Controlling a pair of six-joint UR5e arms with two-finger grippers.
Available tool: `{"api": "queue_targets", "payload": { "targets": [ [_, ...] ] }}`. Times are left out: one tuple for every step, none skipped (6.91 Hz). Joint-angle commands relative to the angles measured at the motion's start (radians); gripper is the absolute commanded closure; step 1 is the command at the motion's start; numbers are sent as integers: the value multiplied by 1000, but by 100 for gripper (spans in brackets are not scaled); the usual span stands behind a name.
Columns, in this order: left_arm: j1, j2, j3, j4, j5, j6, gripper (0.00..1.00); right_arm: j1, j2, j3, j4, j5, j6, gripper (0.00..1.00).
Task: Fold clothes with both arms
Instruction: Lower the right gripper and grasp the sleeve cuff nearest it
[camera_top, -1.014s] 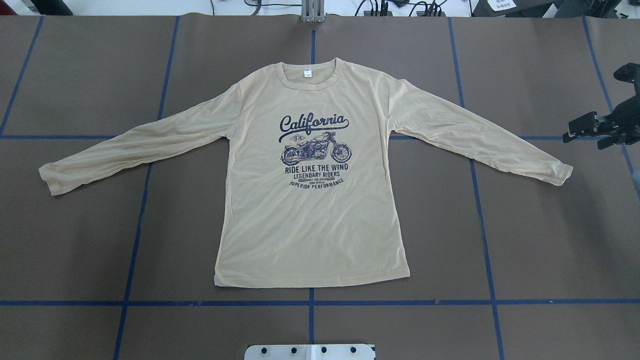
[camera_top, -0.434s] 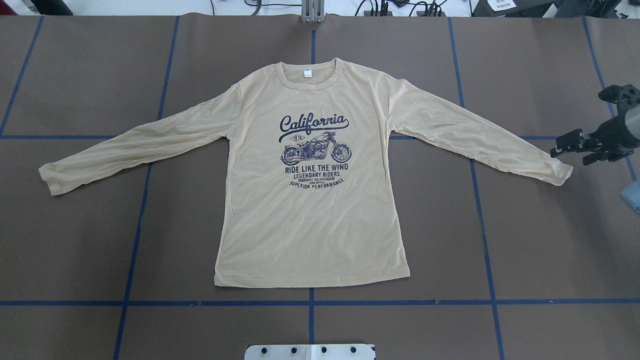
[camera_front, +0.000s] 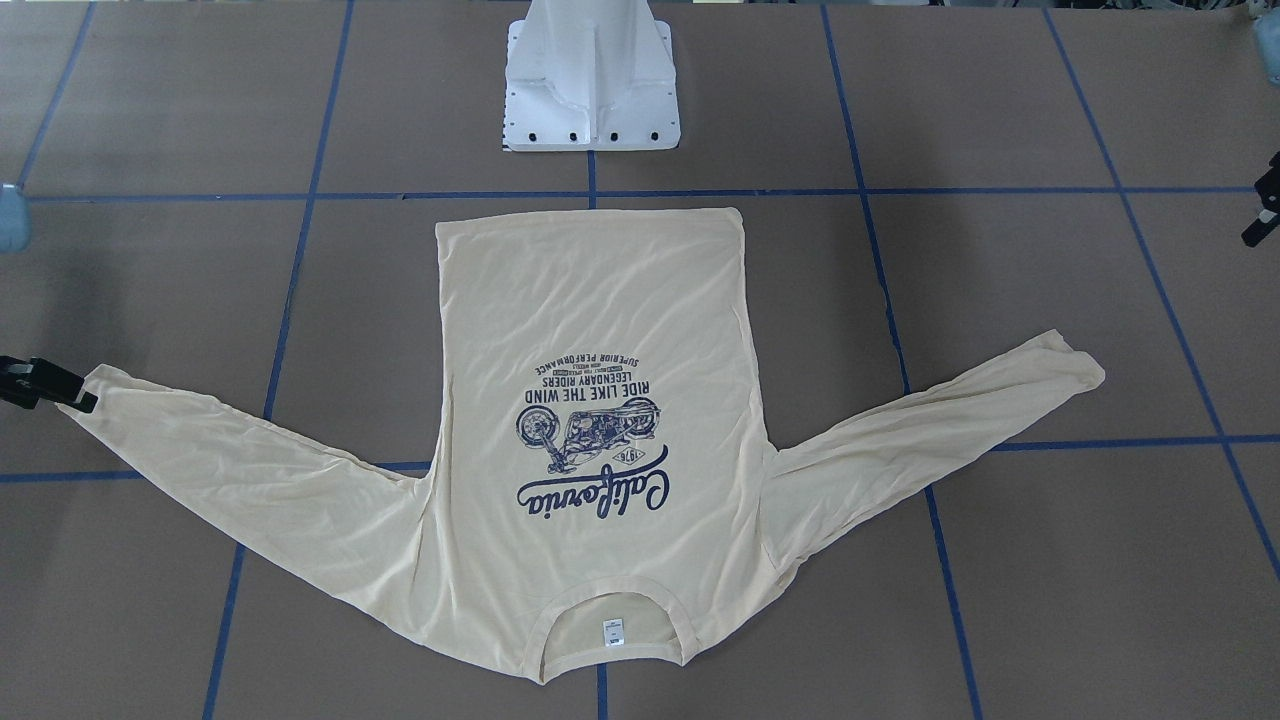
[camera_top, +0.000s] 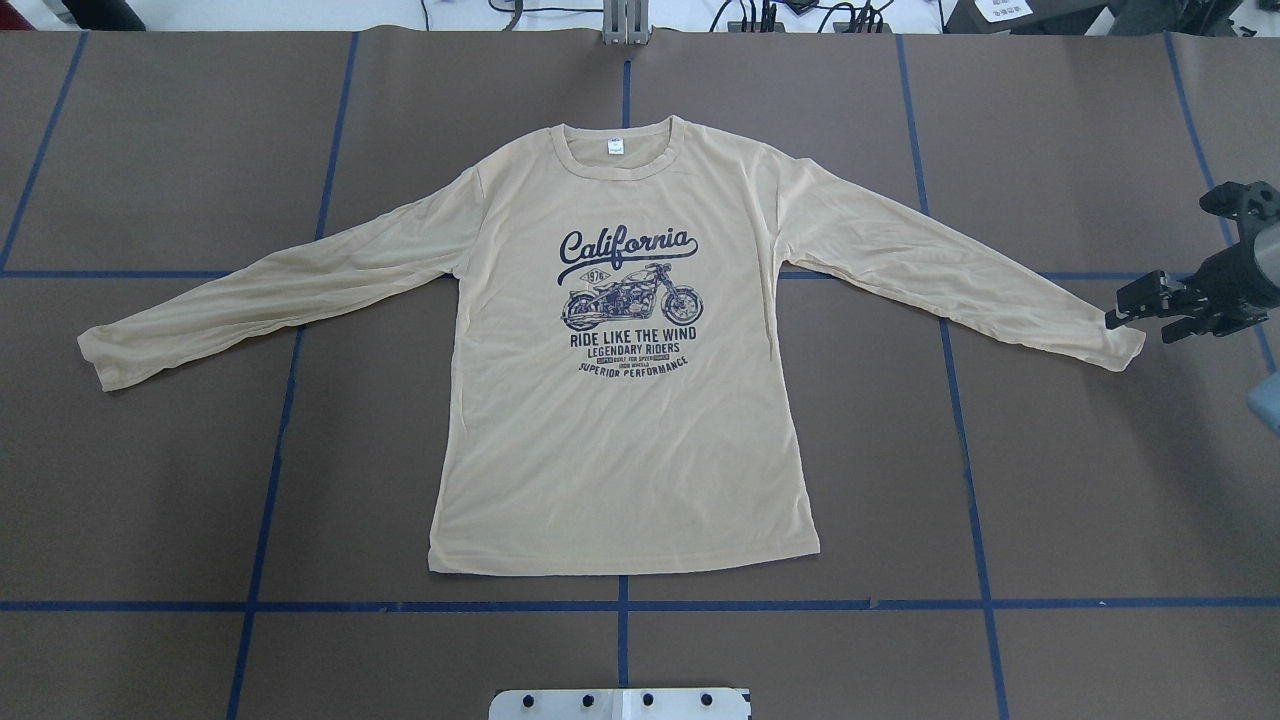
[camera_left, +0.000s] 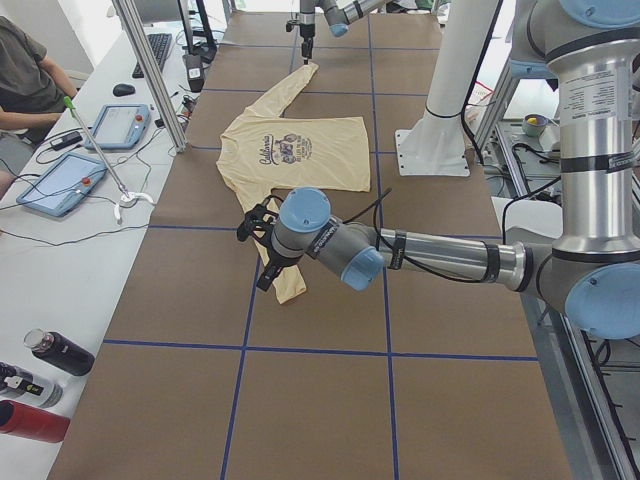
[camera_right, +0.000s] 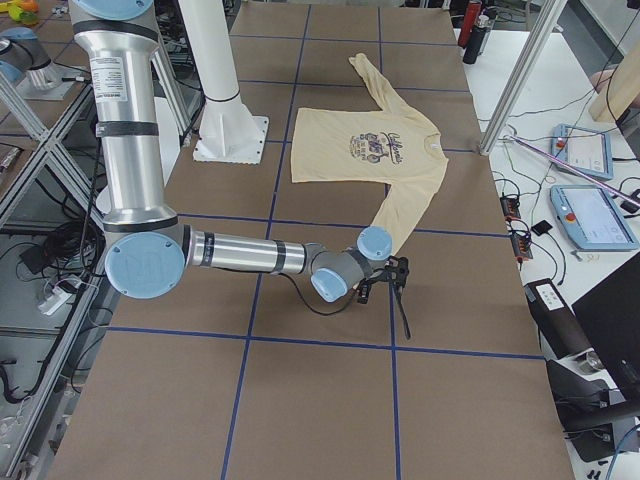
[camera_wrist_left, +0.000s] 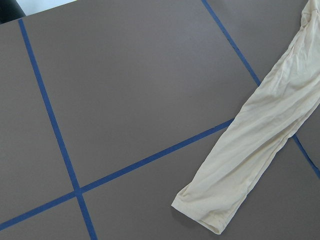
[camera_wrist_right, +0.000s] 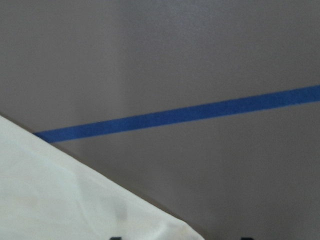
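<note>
The cream-yellow long-sleeved shirt (camera_top: 620, 400) lies flat, print up, collar at the far side and both sleeves spread out. It also shows in the front view (camera_front: 590, 330). My right gripper (camera_top: 1138, 328) is open, with its fingertips at the end of the right sleeve's cuff (camera_top: 1125, 348); it shows at the front view's left edge (camera_front: 60, 392). The right wrist view shows cloth (camera_wrist_right: 65, 200) just ahead of the fingers. My left gripper (camera_left: 258, 235) hangs above bare table, beyond the left sleeve's cuff (camera_wrist_left: 200, 212). It is open.
The white pedestal base (camera_front: 592, 80) stands at the table's near edge, behind the shirt's hem. Blue tape lines (camera_top: 620, 605) cross the brown table. Tablets (camera_left: 110, 125) and bottles (camera_left: 50, 355) lie on the operators' side table, past a metal post (camera_left: 150, 70).
My right gripper has moved in from the table's right edge toward the right sleeve's cuff and now reaches its end. The shirt has not moved.
</note>
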Motion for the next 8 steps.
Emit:
{"api": "queue_targets", "payload": {
  "targets": [
    [0,0,2,0,1,2,0,-2,2,-5,-2,4,3,85],
    [0,0,2,0,2,2,0,-2,5,-6,-3,7,4,100],
    [0,0,4,0,4,2,0,0,5,-6,-3,24,3,100],
    [0,0,2,0,2,0,0,1,2,-3,-2,38,3,100],
    [0,0,2,0,1,2,0,19,-1,9,1,78,3,100],
    [0,0,2,-1,1,2,0,56,-7,29,1,125,3,100],
    [0,0,2,-1,1,3,0,85,-43,88,0,148,3,100],
    [0,0,2,-1,1,3,0,90,-80,190,-14,150,9,100]
  ]
}}
